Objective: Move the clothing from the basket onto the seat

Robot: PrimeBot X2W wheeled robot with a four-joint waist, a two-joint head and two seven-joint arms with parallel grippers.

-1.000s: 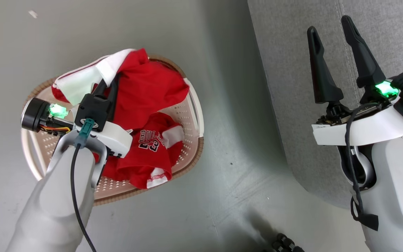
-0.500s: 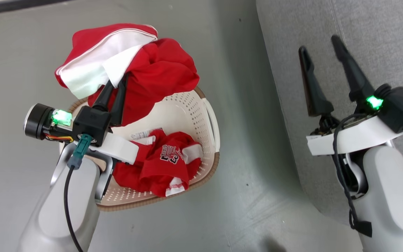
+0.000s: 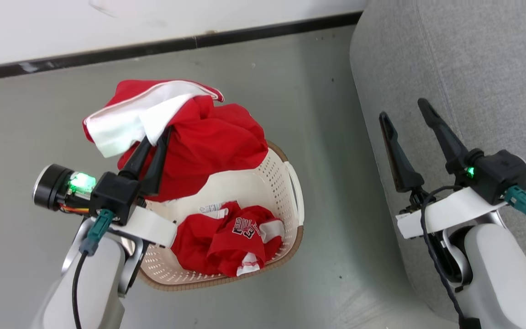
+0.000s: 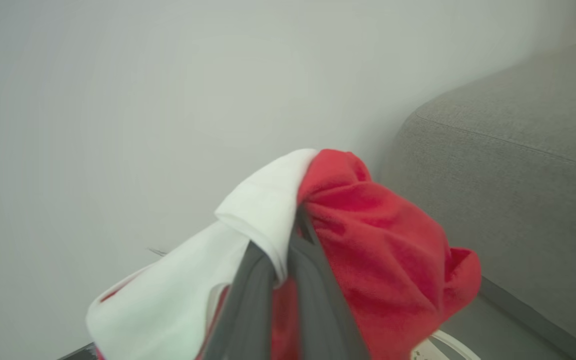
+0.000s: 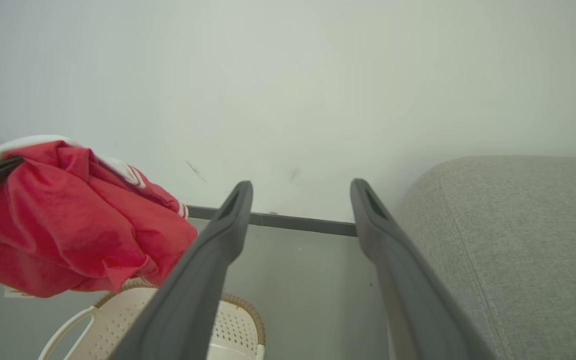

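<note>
Two dark fingers of the left gripper are pressed together on a red garment with broad white trim. Its cloth drapes over the fingertips and hangs clear above the far end of the basket. Below it, inside the basket, a second red piece, the jersey printed with "23", lies crumpled at the end nearer the robot, with a paper label just beside it. The basket stands on the grey floor, near the seat but apart from it. The right gripper hovers over the seat's rounded edge, its fingers spread wide and empty. Beyond the basket, a pale wall meets the floor along a dark skirting strip.
</note>
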